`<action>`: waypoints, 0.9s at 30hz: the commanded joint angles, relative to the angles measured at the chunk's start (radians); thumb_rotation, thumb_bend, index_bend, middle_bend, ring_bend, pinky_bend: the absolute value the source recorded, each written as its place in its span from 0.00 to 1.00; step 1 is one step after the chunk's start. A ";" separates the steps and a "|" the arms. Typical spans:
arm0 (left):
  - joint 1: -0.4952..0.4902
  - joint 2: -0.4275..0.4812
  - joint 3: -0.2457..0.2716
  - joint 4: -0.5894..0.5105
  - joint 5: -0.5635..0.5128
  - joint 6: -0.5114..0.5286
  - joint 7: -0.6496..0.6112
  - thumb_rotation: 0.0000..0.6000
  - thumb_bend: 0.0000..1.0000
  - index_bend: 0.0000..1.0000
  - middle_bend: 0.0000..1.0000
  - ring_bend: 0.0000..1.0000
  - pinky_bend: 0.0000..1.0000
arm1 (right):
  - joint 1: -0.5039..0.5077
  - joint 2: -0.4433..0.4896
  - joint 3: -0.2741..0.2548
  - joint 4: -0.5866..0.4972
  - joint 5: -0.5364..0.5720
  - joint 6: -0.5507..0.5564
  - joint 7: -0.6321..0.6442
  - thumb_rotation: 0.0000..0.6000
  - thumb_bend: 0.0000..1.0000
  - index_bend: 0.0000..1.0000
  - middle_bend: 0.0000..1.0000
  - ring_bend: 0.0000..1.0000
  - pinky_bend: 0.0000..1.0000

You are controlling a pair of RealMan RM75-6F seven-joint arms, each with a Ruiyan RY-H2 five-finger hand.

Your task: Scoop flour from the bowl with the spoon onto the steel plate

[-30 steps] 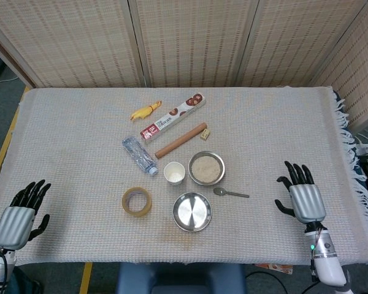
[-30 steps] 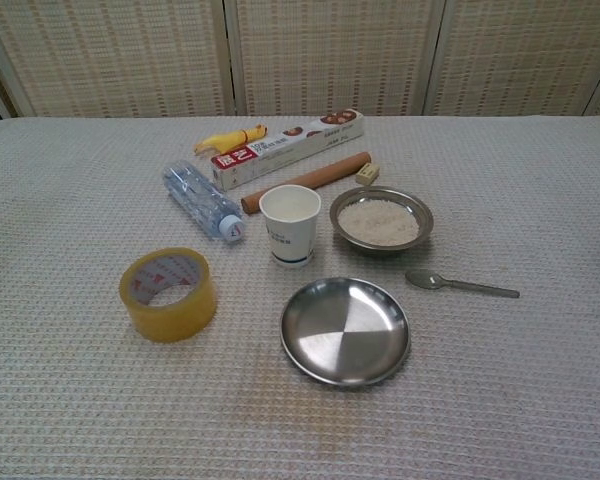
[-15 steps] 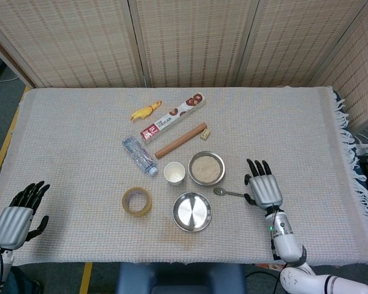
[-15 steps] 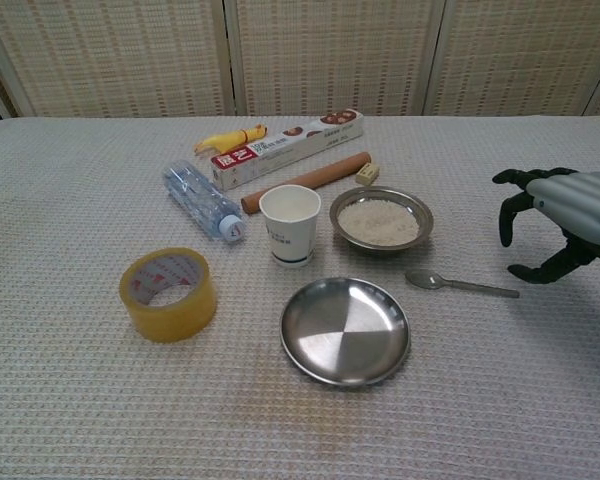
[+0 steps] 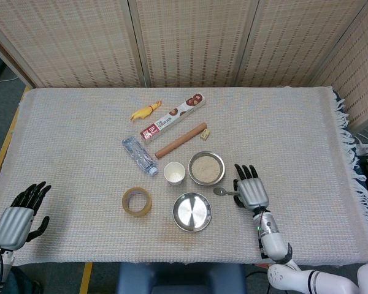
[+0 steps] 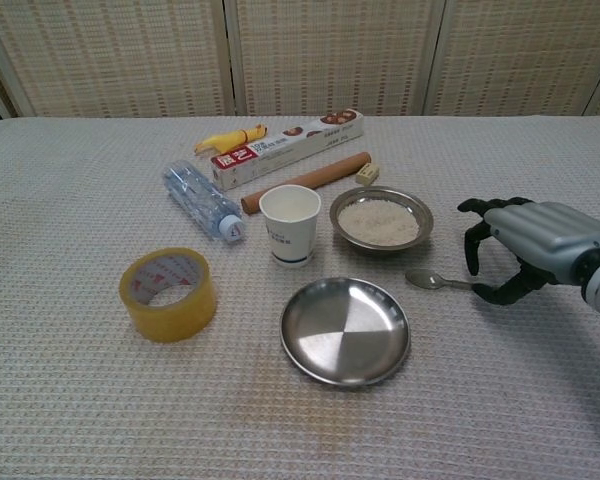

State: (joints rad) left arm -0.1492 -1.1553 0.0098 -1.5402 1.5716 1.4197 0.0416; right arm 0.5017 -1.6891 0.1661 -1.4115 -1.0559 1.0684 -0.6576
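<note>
Your right hand hangs over the handle end of the spoon, fingers curled downward and apart, thumb tucked under near the handle; you hold nothing with it, and whether a fingertip touches the handle cannot be told. Your left hand sits far from everything, at the near left edge of the table, fingers spread and holding nothing.

Take the steel plate as your landmark. It lies empty on the cloth-covered table, near the front middle. Directly behind it and a little to its right sits the bowl, holding pale flour. The spoon lies just right of the plate's far edge, its scoop end pointing toward the plate and its handle running away to the right under your right hand; it rests flat on the cloth, apart from both plate and bowl.

Behind the plate and slightly left stands a white paper cup, upright, just beside the bowl. Left of the plate, well apart, a roll of tape rests on the cloth. Farther back and left lies a plastic bottle on its side. A wooden rolling pin lies slantwise behind the cup, with a long box behind that. A small yellow toy lies at the box's left end, and a little tan block sits at the rolling pin's right end.
</note>
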 commanded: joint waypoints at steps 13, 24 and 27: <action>-0.005 0.007 0.006 -0.004 0.003 -0.009 -0.017 1.00 0.45 0.00 0.00 0.02 0.15 | 0.026 -0.048 -0.016 0.053 0.013 0.003 0.005 0.93 0.30 0.52 0.00 0.00 0.00; -0.006 0.011 0.009 -0.008 -0.001 -0.015 -0.021 1.00 0.45 0.00 0.00 0.02 0.15 | 0.036 -0.062 -0.024 0.064 0.009 0.019 -0.001 1.00 0.30 0.54 0.00 0.00 0.00; -0.007 0.011 0.009 -0.008 -0.001 -0.016 -0.020 1.00 0.45 0.00 0.00 0.02 0.16 | 0.036 -0.066 -0.024 0.067 0.008 0.026 0.003 1.00 0.30 0.58 0.00 0.00 0.00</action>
State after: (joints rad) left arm -0.1560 -1.1441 0.0186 -1.5483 1.5699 1.4033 0.0215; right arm 0.5375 -1.7545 0.1425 -1.3450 -1.0479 1.0938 -0.6552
